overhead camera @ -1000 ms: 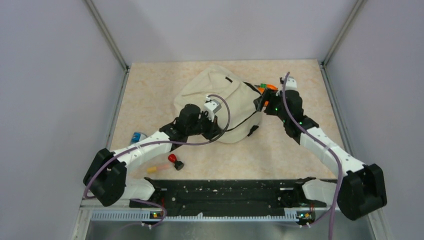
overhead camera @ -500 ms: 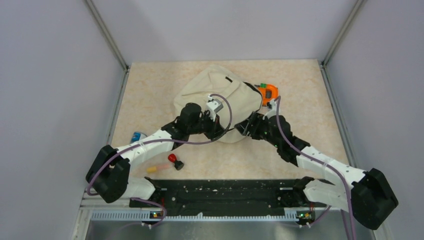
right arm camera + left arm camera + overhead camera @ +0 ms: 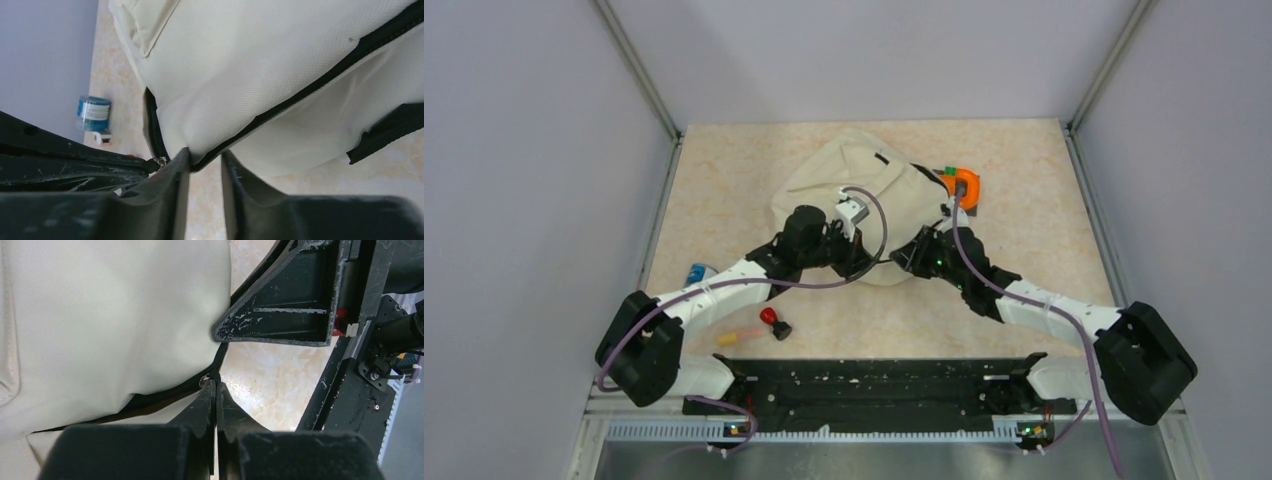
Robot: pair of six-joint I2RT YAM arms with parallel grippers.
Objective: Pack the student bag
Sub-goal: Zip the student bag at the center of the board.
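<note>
The student bag [image 3: 854, 195] lies slumped on the counter [image 3: 724, 190], towards the far side, between the two arms. From here this looks like a middle step. The left gripper [image 3: 215, 385] has its fingers pressed together at the zipper pull [image 3: 204, 382] on the bag's near edge and seems to have it pinched. The right gripper [image 3: 202, 157] stands apart, its fingers straddling the black zipper seam at the corner without clamping it. Next, I'd say, the right has to close on that fabric and hold it firm while the left draws the pull along. An orange item [image 3: 964, 185] waits beside the bag.
</note>
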